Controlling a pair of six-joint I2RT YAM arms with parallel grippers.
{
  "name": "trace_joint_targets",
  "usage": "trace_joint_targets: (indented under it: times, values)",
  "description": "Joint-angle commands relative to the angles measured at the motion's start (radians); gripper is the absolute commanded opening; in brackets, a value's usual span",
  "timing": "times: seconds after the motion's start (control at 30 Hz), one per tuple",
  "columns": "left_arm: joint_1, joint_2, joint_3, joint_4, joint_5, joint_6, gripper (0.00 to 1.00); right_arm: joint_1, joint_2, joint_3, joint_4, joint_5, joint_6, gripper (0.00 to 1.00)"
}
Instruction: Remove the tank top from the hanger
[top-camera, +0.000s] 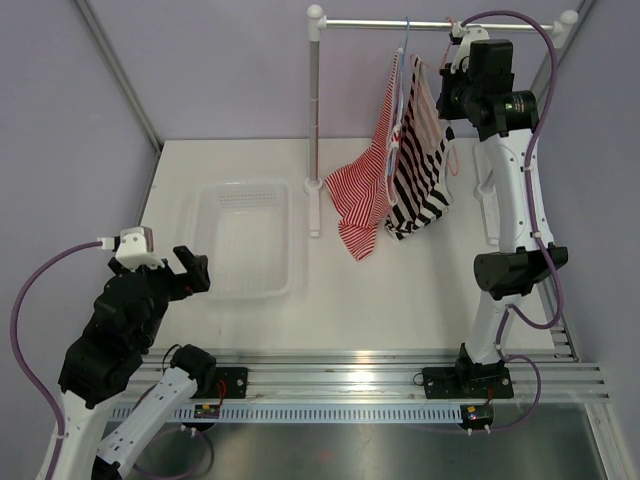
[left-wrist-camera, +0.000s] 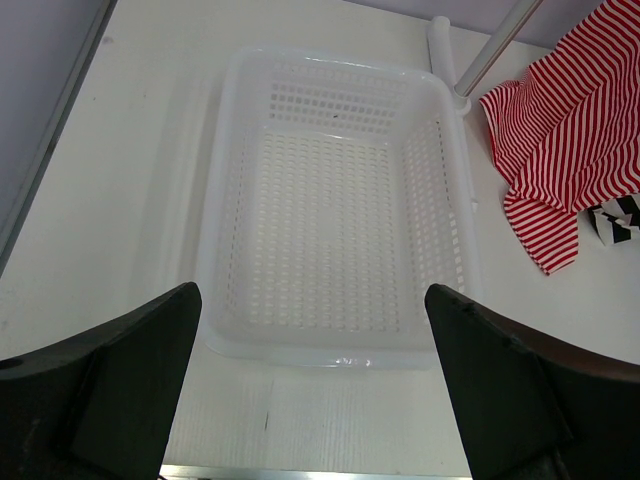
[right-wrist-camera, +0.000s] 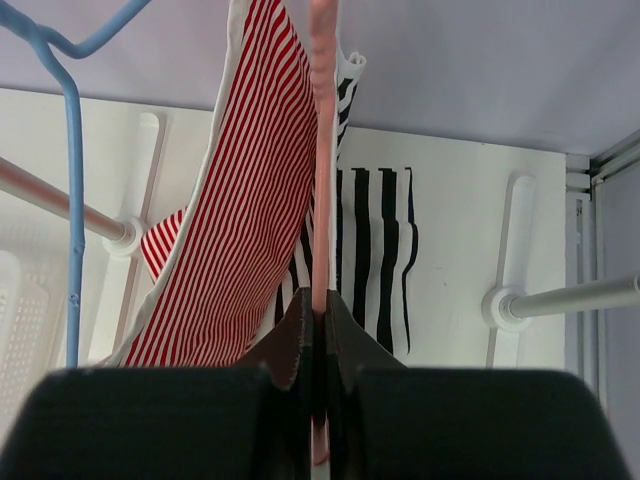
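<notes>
The black-and-white striped tank top (top-camera: 420, 190) hangs from the rail at the back right, on the pink hanger (top-camera: 453, 160). My right gripper (top-camera: 455, 65) is high up by the rail, at the top of the garment. In the right wrist view the gripper (right-wrist-camera: 318, 305) is shut on the pink hanger wire (right-wrist-camera: 322, 150), with the tank top (right-wrist-camera: 375, 240) hanging below it. My left gripper (top-camera: 195, 270) is open and empty, held up at the near left. A corner of the tank top (left-wrist-camera: 615, 222) shows in the left wrist view.
A white perforated basket (top-camera: 245, 188) sits on the table in front of the left gripper (left-wrist-camera: 310, 295). A red-and-white striped garment (top-camera: 360, 190) on a blue hanger (right-wrist-camera: 70, 200) hangs just left of the tank top. The rack pole (top-camera: 314, 120) stands mid-table.
</notes>
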Motion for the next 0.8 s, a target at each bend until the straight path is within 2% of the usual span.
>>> trace_joint_targets:
  times: [0.0, 0.3, 0.4, 0.6, 0.77]
  values:
    - [-0.008, -0.012, -0.009, 0.046, -0.017, 0.01, 0.99, 0.001, -0.083, -0.015, 0.115, -0.014, 0.026, 0.0]
    - [-0.008, -0.018, -0.009, 0.039, -0.02, 0.007, 0.99, 0.001, -0.141, -0.032, 0.197, 0.022, 0.044, 0.0]
    - [-0.008, -0.018, -0.007, 0.038, -0.02, 0.005, 0.99, 0.001, -0.158, -0.025, 0.165, 0.043, 0.047, 0.0]
    - [-0.008, -0.016, 0.0, 0.033, -0.018, 0.007, 0.99, 0.003, -0.267, -0.138, 0.143, 0.08, 0.083, 0.0]
    - [-0.009, 0.004, 0.019, 0.03, -0.004, 0.014, 0.99, 0.001, -0.369, -0.205, 0.027, 0.082, 0.13, 0.0]
